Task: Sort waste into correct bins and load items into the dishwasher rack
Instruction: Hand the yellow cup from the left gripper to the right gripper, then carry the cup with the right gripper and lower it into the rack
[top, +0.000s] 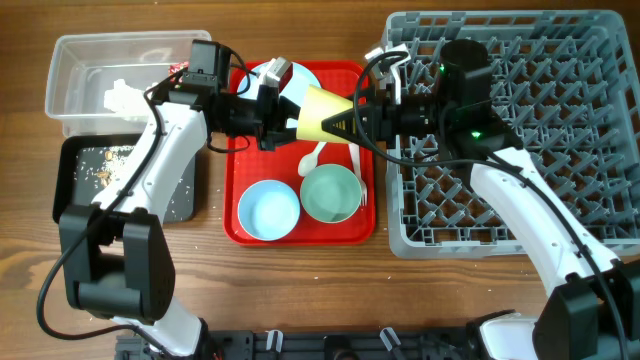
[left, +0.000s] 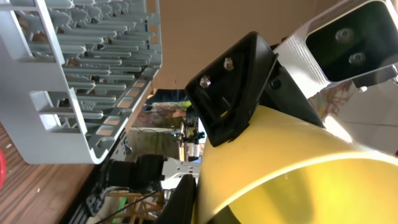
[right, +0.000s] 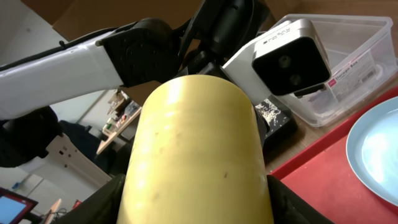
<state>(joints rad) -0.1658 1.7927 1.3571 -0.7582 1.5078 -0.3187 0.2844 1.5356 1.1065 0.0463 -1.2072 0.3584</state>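
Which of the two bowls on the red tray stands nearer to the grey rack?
The mint-green bowl; the pale blue bowl sits farther from the rack.

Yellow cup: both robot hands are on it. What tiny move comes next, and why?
Probably the left gripper should open and let go. The yellow cup hangs over the red tray with the right gripper also clamped on it, and the dishwasher rack is on that side.

A light wooden table (top: 300, 285) fills the overhead view. In the right wrist view, a white wall (right: 15, 28) shows at ten o'clock, a blue screen (right: 11, 205) at eight.
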